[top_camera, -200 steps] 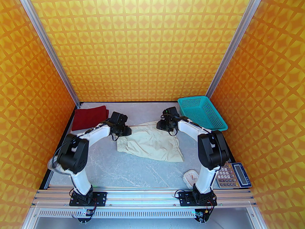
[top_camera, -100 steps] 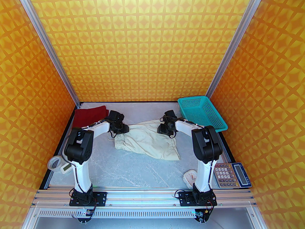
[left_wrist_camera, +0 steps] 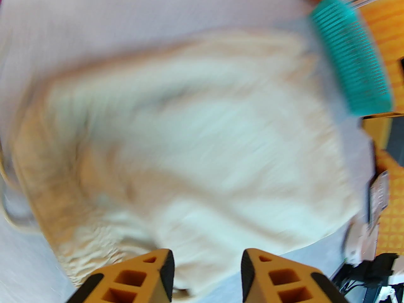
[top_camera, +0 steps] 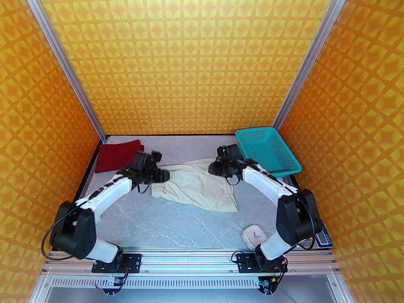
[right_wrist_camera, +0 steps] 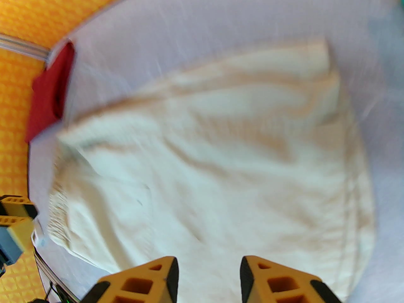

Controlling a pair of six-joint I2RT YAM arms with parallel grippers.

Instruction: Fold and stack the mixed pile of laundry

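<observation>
- shorts (top_camera: 195, 188) lie at the centre of the table (top_camera: 176, 229), spread flat and creased; shirt (top_camera: 118, 158) looks folded, far-left corner.
- soft, light, limp; will likely sag and bunch, so pinch waistband and hem corners.
- left gripper (left_wrist_camera: 206, 260), right gripper (right_wrist_camera: 208, 264): both part-open, empty, over shorts' far edge.

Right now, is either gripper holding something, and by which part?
Nothing is held. The left gripper and the right gripper both stand open and empty, by the cream shorts.
</observation>
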